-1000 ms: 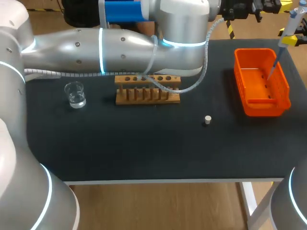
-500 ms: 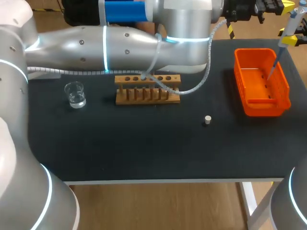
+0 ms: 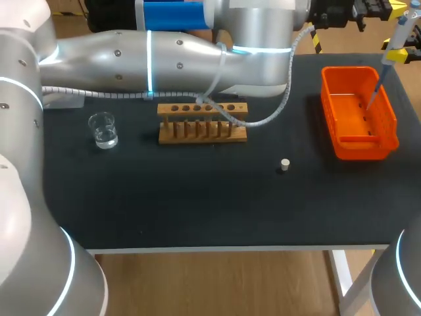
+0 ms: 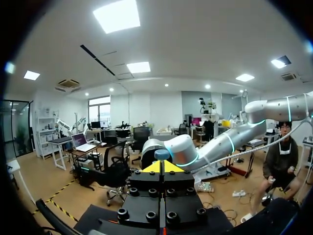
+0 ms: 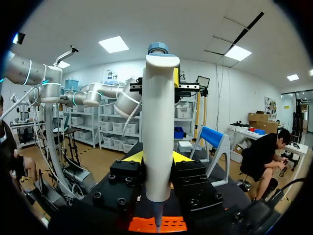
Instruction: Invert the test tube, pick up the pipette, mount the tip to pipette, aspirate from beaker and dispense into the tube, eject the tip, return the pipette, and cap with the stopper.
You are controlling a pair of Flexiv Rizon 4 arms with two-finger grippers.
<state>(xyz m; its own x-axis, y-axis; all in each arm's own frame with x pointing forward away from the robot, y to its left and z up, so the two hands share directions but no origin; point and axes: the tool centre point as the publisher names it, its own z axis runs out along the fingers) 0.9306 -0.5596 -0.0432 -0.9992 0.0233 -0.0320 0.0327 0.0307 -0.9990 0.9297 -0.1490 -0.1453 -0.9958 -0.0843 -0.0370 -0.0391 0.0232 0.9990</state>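
Over the far right corner of the table [image 3: 197,204], the pipette [image 3: 395,54] hangs with its thin lower end inside the orange bin [image 3: 355,71]. The left arm [image 3: 177,56] stretches right across the back, its cable [image 3: 263,118] looping low over the wooden rack [image 3: 202,130]. The beaker [image 3: 103,129] sits well to the rack's left, and the stopper [image 3: 284,164] lies alone on the cloth. I can't pick out the test tube in the rack from up here.

On to the left wrist: the left gripper [image 4: 161,167] has its yellow tips pinched together with nothing between them, and a blue-grey cap [image 4: 162,155], by my reading the pipette's top button, sits just ahead.

Right wrist now: the right gripper [image 5: 157,159] clamps the pipette's white body from both sides, with the point hanging over the orange floor below.

Looks like tip ejection to me, and here's the danger. An off-centre push on that cap could tilt or slide the pipette in the clamp, and the tip could drop outside the bin. That low cable could also snag the rack as the arm pulls away.
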